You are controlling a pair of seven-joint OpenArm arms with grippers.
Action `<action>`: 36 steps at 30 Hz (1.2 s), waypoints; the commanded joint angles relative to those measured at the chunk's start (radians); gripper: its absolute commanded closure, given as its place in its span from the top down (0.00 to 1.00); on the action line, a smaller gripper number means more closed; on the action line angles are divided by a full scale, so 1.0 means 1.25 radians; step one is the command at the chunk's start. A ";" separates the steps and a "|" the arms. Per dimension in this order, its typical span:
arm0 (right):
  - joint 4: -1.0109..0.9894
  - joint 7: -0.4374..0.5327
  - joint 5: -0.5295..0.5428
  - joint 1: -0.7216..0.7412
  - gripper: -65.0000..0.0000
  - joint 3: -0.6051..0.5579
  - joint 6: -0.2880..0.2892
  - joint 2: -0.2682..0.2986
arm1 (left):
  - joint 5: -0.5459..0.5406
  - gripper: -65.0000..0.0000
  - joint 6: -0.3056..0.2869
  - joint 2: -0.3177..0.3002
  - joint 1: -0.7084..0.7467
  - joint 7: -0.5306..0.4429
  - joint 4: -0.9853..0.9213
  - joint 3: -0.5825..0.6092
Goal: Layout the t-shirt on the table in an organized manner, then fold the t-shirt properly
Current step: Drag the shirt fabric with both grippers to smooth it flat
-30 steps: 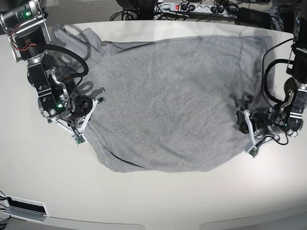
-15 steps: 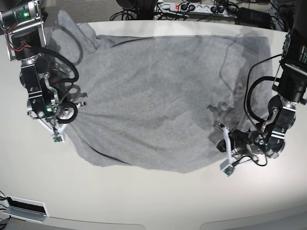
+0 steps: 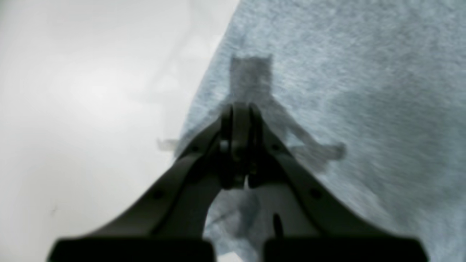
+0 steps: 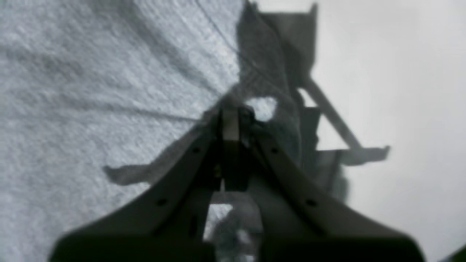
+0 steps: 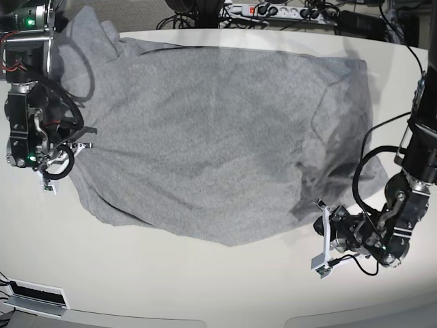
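**Base view: layout step in hand, no fold begun**

Looks like the spreading-out phase. Shows the t-shirt (image 5: pixel 218 130) lying broad and mostly open across the far half of the table (image 5: pixel 205 294), plain heather-grey side up, no lettering in sight. Reaches nearly to the table's far rim, with bare off-white tabletop in front. Not yet tidy: one sleeve heaped at the far corner on the view's left, soft creases and a doubled flap along the edge on the view's right, near edge running slantwise rather than square.

Finds the right gripper (image 5: pixel 49 179) at the cloth's edge on the view's left, jaws together. From the right wrist camera, shows creases converging on the tip of the right gripper (image 4: pixel 233 109), so judged clamped on a pinch of cloth. Finds the left gripper (image 5: pixel 322 239) just off the near corner on the view's right, jaws likewise pressed together. From the left wrist camera, puts the tip of the left gripper (image 3: pixel 236 109) right at the cloth's border; cannot tell whether any fabric is nipped there.

Calls next, by judgement, for a gentle outward pull to square the hem, then opening out the bunched sleeve and smoothing the flap. Risks dragging the whole shirt sideways on the glossy top instead of flattening it.
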 commanded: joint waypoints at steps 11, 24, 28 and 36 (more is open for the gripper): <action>-0.011 -0.093 0.330 0.072 0.00 0.151 0.310 0.003 | -0.285 0.00 -0.098 -0.125 -0.055 0.030 0.010 -0.006; -0.010 -0.157 0.643 0.107 0.00 0.056 0.411 -0.020 | -0.392 0.00 -0.098 -0.084 0.090 0.110 0.014 -0.006; 0.005 -0.126 0.590 0.106 0.00 -0.015 0.411 -0.020 | -0.353 0.00 -0.098 -0.073 0.135 0.106 0.058 -0.006; 0.049 -0.110 0.465 0.106 0.00 -0.194 0.411 -0.016 | -0.264 0.00 -0.098 -0.081 0.264 0.112 0.217 -0.006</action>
